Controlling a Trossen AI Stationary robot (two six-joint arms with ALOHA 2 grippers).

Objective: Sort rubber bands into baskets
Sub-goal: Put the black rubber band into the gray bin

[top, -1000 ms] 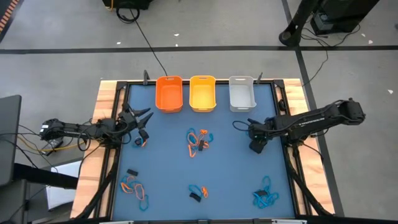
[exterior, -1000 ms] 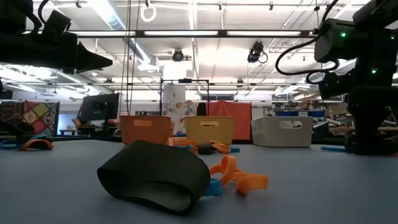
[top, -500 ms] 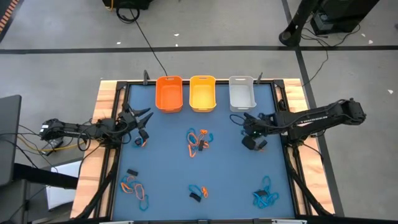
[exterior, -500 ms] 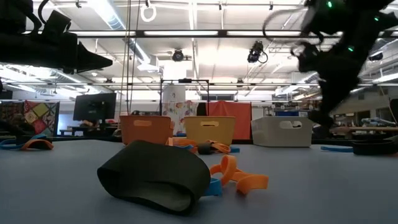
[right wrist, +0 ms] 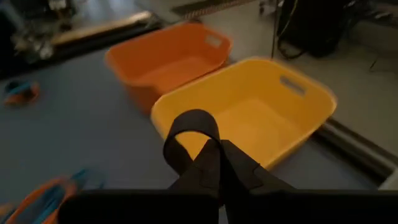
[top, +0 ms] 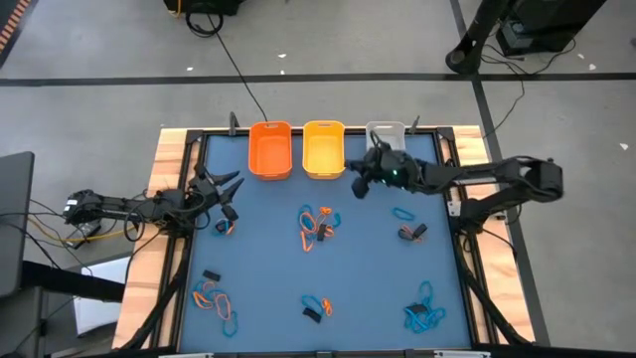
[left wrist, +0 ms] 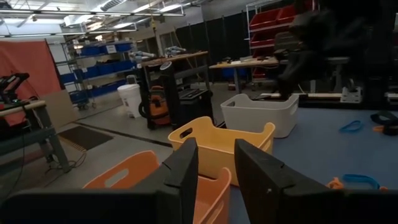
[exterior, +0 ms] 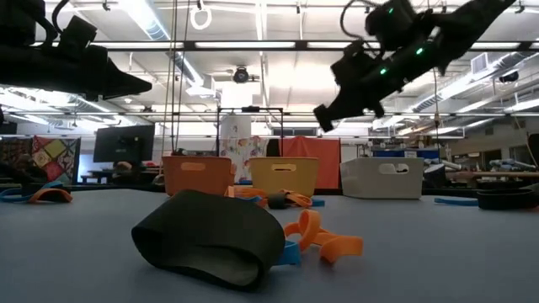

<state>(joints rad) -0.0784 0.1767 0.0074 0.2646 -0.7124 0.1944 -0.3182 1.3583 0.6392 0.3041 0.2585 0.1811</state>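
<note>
Your three baskets line the table's 12 o'clock edge: orange basket [top: 269,149], yellow basket [top: 323,148] and grey basket [top: 387,139], the first two showing bare floors. Your right gripper [top: 360,183] hovers at the yellow basket's 4 o'clock, pinched tight on a black rubber band [right wrist: 189,138], a chunky matte loop. Your left gripper [top: 231,186] waits at 9 o'clock, fingers narrowly parted, holding nothing.

Blue table [top: 268,268], three baskets [top: 324,149] along far edge, rubber bands [top: 316,226] scattered in clusters
</note>
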